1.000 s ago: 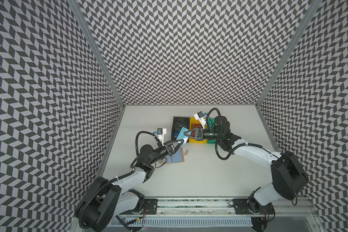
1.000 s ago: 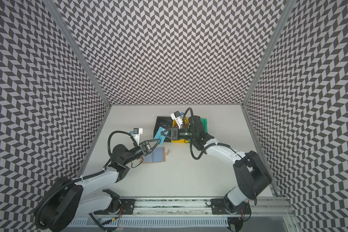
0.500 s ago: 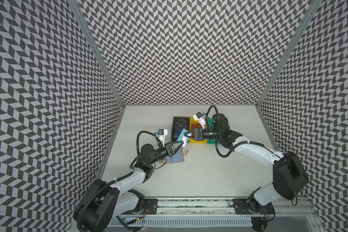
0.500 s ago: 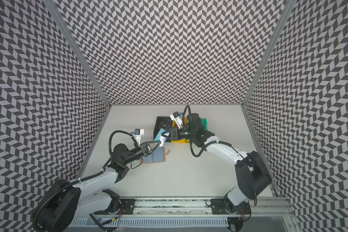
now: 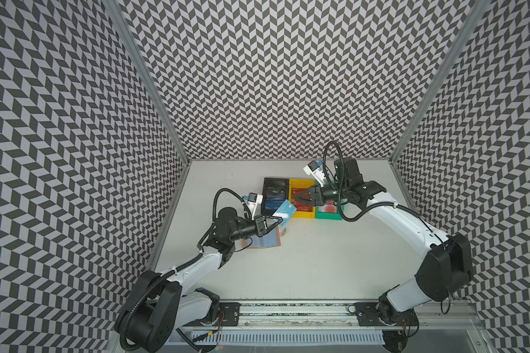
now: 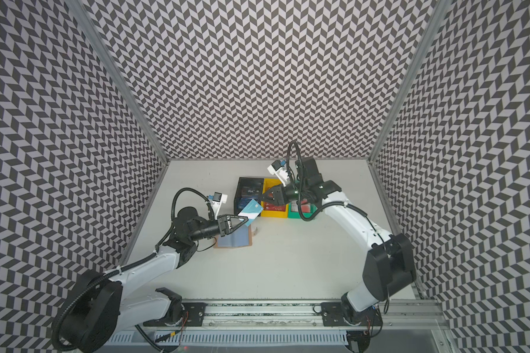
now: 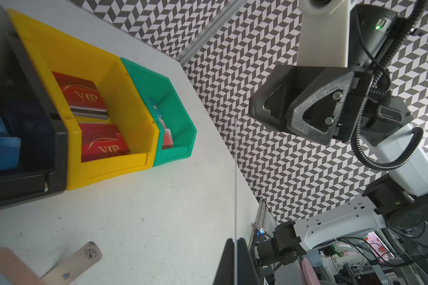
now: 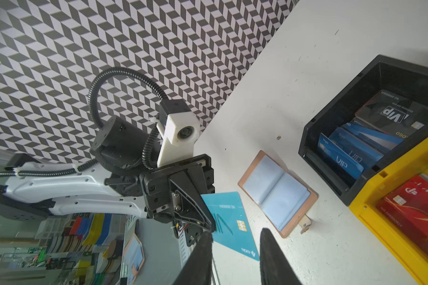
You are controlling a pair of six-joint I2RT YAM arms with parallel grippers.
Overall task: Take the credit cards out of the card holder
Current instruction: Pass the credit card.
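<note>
A: What is the left gripper (image 8: 208, 223) doing?

B: Its two fingers are pinched tight on one short end of the teal card (image 8: 229, 214). The card is up in the air, off the table (image 5: 318, 269). The rest of it sticks out free.

A: And the right gripper (image 5: 297, 197)?

B: Its fingers stand a little apart, with a narrow gap. Nothing is in them. The tips are very near the free end of the card but not touching it. In both top views this gripper shows over the yellow bin (image 7: 109, 170).

A: Where is the card holder (image 8: 277, 195)?

B: Flat on the table, open like a book, with its pale blue sleeves facing up. It lies under the left gripper, and that arm hides part of it in both top views. Its little snap tab (image 7: 77, 261) pokes out past the tan edge and rests on the table.

A: What is close by?

B: Three bins in a row, sides touching: the black bin (image 8: 336, 108), the yellow one, then the green bin (image 7: 173, 155). Blue cards (image 8: 341, 158) stand in the black one. Red cards (image 7: 84, 98) lie in the yellow one. The holder is near the black bin's front wall, with a strip of table between them.

A: Where is there room to move?

B: A wide stretch of white table runs from the holder to the rail at the near edge. More table lies behind the bins, up to the back wall.
</note>
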